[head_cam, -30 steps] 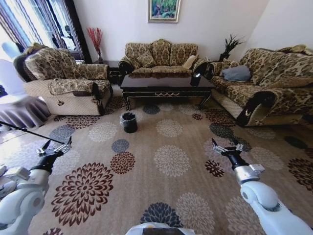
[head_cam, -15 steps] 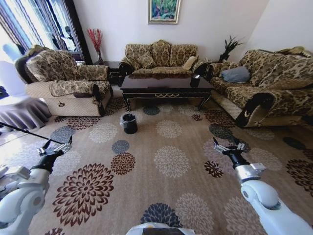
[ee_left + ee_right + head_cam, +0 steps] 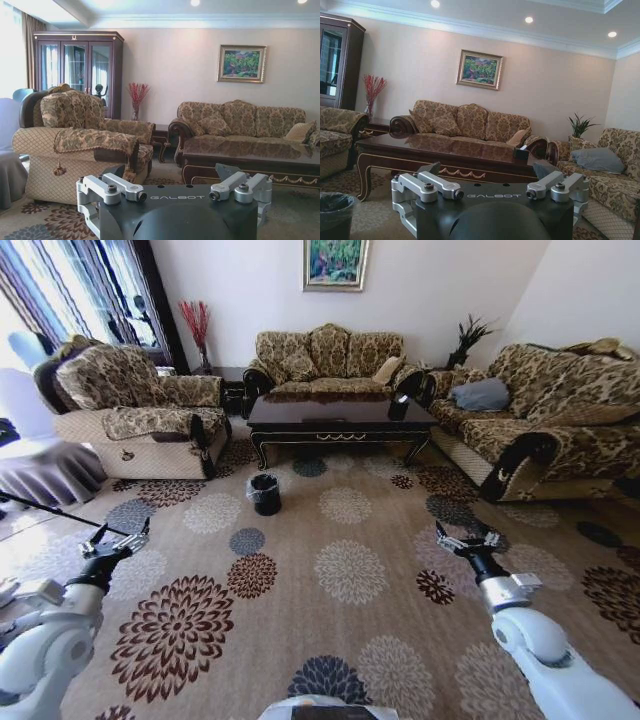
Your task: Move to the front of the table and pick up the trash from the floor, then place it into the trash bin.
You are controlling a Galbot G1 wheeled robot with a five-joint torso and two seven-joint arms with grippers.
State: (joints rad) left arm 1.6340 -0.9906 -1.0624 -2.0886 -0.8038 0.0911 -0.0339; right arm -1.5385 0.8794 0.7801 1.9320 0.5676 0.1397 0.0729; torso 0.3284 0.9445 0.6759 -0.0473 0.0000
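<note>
The table (image 3: 340,421) stands far ahead across the floor (image 3: 350,570), in front of the back sofa; it also shows as the table (image 3: 260,156) and the table (image 3: 445,150) in the wrist views. The trash bin (image 3: 264,493) sits on the carpet near the table's left front leg, and its lined rim is the trash bin (image 3: 334,210). No trash can be made out on the carpet. My left gripper (image 3: 115,543) and right gripper (image 3: 465,540) hover high above the carpet, both open and empty; the wrist views show each gripper (image 3: 175,192) (image 3: 492,192) with its fingers spread wide.
An armchair (image 3: 140,410) flanks the table on the left, a sofa (image 3: 325,355) stands behind it, and another sofa (image 3: 545,425) lines the right. A grey draped shape (image 3: 40,468) and a thin dark rod (image 3: 60,510) lie at far left. A small dark box (image 3: 399,405) sits on the table.
The whole head view has shifted slightly, with the table and bin a little lower and nearer, so the camera has moved forward. Both arms keep the same pose.
</note>
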